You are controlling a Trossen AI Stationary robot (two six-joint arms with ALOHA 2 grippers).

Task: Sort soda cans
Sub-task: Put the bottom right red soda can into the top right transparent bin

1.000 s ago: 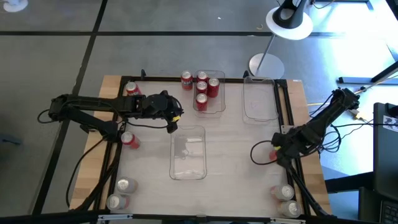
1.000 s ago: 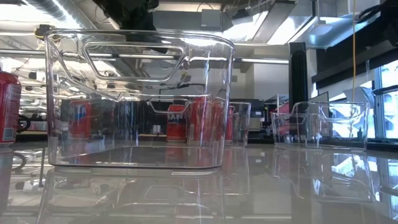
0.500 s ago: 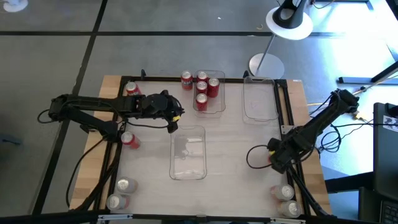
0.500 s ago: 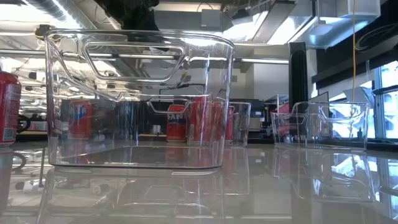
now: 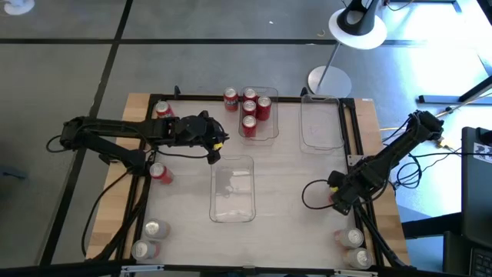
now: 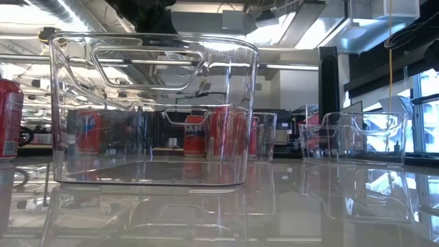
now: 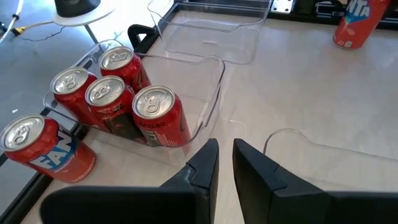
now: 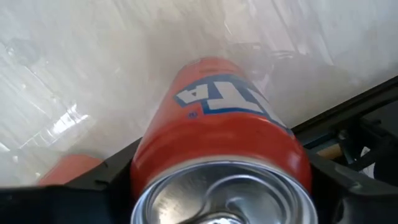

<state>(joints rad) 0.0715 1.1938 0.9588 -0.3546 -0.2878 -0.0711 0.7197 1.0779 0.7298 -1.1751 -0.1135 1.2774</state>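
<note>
From above, the left gripper (image 5: 217,148) hovers over the table (image 5: 284,192) just left of the far clear bin (image 5: 270,131), which holds four red soda cans (image 5: 249,123); a fifth red can (image 5: 231,98) stands outside that bin's left wall. The right gripper (image 5: 335,198) sits low at the right table edge over an orange can (image 5: 336,197). An empty bin (image 5: 233,188) lies mid-table, another bin (image 5: 320,123) far right. Loose cans stand at the far left corner (image 5: 162,110), left side (image 5: 160,173), near left (image 5: 156,229) and near right (image 5: 352,238).

At table height, the middle bin (image 6: 154,110) fills the left half of the view, red cans (image 6: 219,134) behind it, one red can (image 6: 9,118) at the left edge.

Past the left wrist, its fingers (image 7: 205,168) are pressed nearly together, empty, pointing at the bare table right of the four binned cans (image 7: 158,115).

Past the right wrist, an orange Fanta can (image 8: 217,155) stands between the spread fingers (image 8: 339,186); whether they touch it I cannot tell.
</note>
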